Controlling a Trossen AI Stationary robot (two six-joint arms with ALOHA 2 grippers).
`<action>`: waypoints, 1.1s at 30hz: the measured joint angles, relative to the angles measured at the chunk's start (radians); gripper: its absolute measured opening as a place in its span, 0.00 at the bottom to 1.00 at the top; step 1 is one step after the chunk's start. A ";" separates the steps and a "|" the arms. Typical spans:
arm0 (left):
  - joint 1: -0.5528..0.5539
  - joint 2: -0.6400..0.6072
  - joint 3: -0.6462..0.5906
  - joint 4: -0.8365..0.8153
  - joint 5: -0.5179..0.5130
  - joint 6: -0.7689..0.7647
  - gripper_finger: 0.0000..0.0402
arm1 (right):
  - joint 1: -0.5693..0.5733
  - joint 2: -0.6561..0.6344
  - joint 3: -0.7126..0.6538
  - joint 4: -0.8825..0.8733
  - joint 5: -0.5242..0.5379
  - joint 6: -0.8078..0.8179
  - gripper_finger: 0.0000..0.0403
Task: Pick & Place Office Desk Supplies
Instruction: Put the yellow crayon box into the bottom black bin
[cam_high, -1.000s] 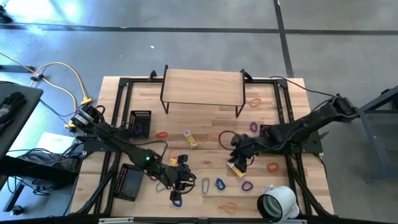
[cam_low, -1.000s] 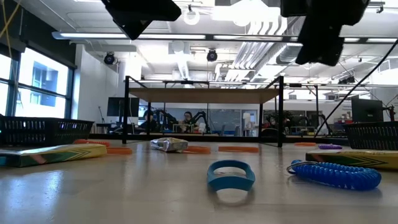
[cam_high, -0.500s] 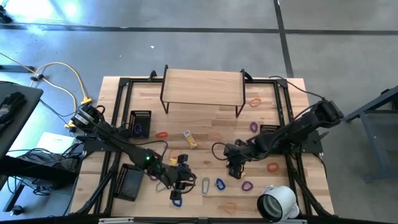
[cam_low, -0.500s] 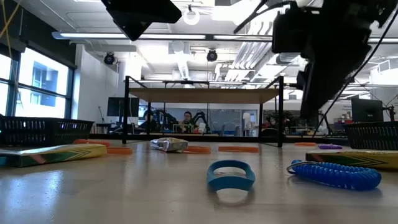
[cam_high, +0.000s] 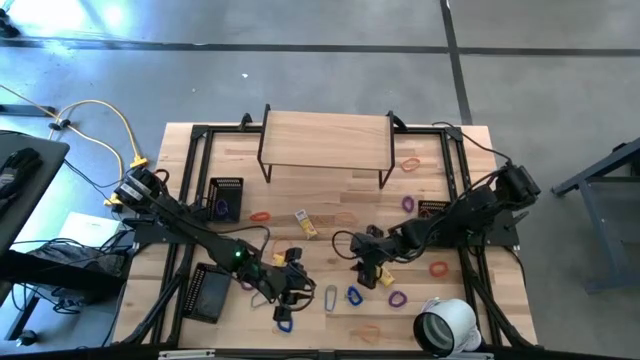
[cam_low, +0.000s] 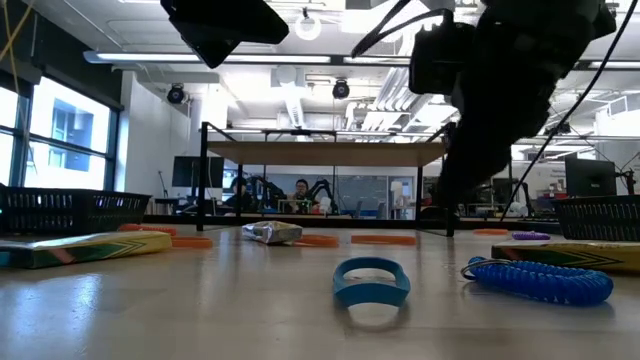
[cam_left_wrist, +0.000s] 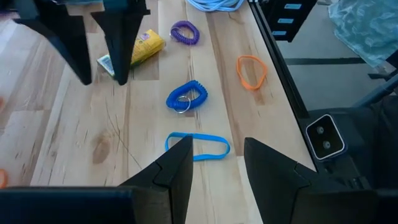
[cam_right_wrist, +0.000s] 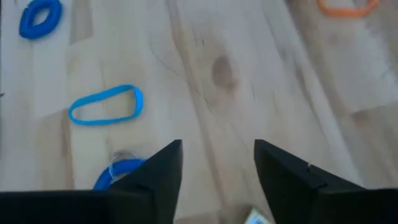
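Currently the right gripper (cam_right_wrist: 217, 165) hovers over the wooden tabletop (cam_right_wrist: 261, 81) with fingers apart and empty. Just ahead of its tips lies a flat blue band (cam_right_wrist: 106, 104), with a blue coiled loop (cam_right_wrist: 118, 174) beside one finger. Farther off, the left gripper (cam_left_wrist: 214, 158) waits, also spread. Best to centre over one item before lowering.

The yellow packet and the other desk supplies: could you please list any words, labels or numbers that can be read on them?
None can be read.
Yellow packet, beside the right tool: it has a white end with print, too blurred to read.
Blue coil, blue band, purple coil, orange band: no markings visible.
Crumpled packet in the low view: no legible text.
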 joint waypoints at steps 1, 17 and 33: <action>-0.002 0.000 0.000 -0.004 0.000 -0.003 0.35 | 0.000 0.000 0.000 0.010 0.007 -0.022 0.52; -0.009 0.000 0.000 -0.020 0.000 -0.008 0.35 | -0.006 -0.079 0.056 -0.316 0.033 0.153 0.89; -0.015 0.000 0.000 -0.028 0.000 -0.008 0.35 | 0.088 -0.070 0.081 -0.446 -0.026 0.295 0.88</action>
